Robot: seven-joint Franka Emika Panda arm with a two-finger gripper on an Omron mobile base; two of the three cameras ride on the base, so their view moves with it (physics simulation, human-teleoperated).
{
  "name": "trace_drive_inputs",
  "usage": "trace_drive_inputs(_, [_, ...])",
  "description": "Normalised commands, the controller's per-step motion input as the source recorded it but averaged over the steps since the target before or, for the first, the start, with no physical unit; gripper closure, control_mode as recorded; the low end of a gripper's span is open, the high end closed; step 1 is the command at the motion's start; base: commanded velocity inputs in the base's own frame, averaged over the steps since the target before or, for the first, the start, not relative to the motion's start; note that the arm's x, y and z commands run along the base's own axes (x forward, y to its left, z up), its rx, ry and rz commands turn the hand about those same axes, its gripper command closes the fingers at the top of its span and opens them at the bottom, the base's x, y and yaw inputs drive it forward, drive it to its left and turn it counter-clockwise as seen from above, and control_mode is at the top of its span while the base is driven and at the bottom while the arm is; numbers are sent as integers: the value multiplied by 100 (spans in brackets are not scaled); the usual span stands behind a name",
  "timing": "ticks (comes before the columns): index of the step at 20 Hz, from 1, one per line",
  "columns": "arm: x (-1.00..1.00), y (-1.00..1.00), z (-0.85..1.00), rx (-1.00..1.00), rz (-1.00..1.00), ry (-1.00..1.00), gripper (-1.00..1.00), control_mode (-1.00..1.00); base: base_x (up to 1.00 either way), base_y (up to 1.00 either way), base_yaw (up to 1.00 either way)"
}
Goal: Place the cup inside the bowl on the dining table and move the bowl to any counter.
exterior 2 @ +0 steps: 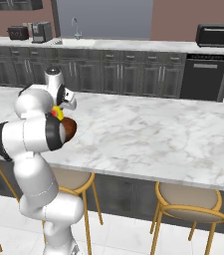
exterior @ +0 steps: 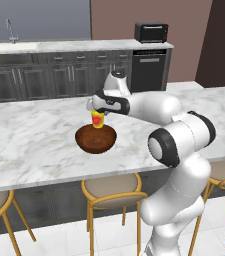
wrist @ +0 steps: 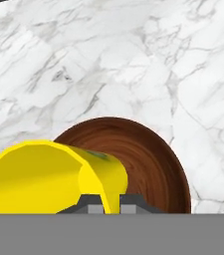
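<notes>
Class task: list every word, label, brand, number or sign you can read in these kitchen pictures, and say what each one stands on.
None can be read.
Cup: a red mark on its side, too small to read as letters.
Toaster oven: dark front, no legible marking.
Coffee machine: too small to tell.

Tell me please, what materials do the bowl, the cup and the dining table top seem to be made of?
The bowl looks like wood: dark reddish-brown with ring-shaped grain and a slight sheen. The cup looks like smooth plastic or glazed ceramic: flat, even yellow, no texture, so either is possible. The dining table top looks like polished marble: white with grey veins.
</notes>
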Motion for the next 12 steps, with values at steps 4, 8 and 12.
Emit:
trace_drive_inputs(4, [-22,0,-6,-1,0,0,100,-100,0,0,0])
trace_drive_inputs(8, [-27,0,-17,0,0,0,100,-100,0,0,0])
trace_drive_inputs(12, [-28,1,-12,0,0,0,100,-100,0,0,0])
